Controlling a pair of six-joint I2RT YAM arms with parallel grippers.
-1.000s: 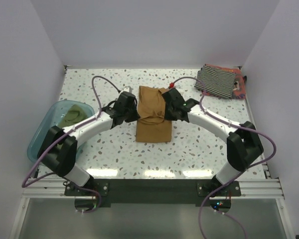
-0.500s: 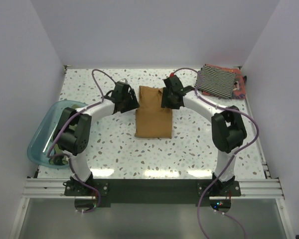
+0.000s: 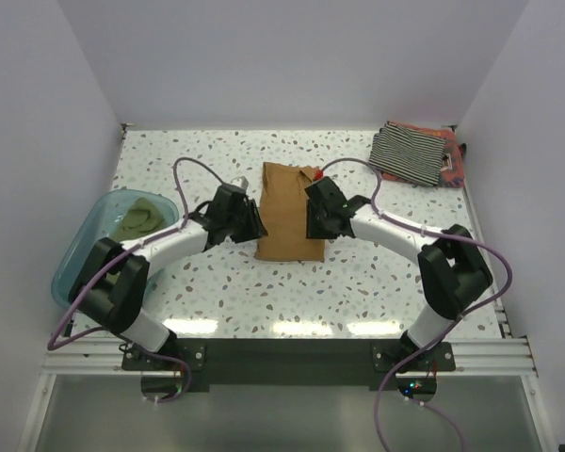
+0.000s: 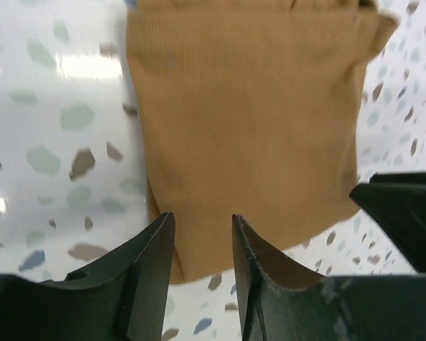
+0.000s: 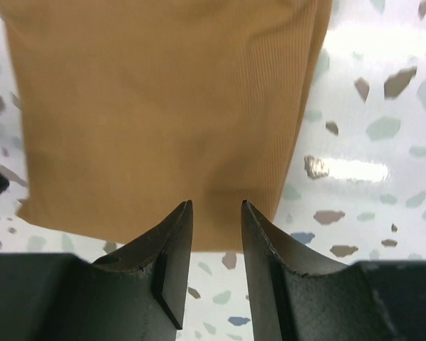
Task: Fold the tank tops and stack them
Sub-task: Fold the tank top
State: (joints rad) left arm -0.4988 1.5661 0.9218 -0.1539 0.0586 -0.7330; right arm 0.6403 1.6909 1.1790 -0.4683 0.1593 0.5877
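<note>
Looking across the speckled table (image 3: 377,282) from the left, I saw the olive green tank top (image 3: 137,222) lying crumpled in the teal tub (image 3: 75,268). By the look of it, it had not been folded at all.

Next along, the left gripper (image 4: 202,226) hung low over the left edge of the tan-brown tank top (image 3: 290,212). Its jaws were a narrow gap apart and gripped nothing; the cloth lay flat beneath them. That top sat in the middle of the table as a neat upright rectangle, so I judged its folding finished or very nearly so.

On its right edge the right gripper (image 5: 216,211) mirrored the other. Its jaws were also slightly parted and empty, poised above the cloth rather than pinching it.

Far off in the back right corner, well apart from all this, the black-and-white striped tank top (image 3: 410,153) lay on the reddish tank top (image 3: 458,168), of which only an edge peeped out. They looked like the start of the stack, though I could not tell how tidily either was folded.

By my reckoning the job stood past halfway. The tan-brown one had yet to join the pile, and the olive one had yet to leave the tub, be folded and go on top.
</note>
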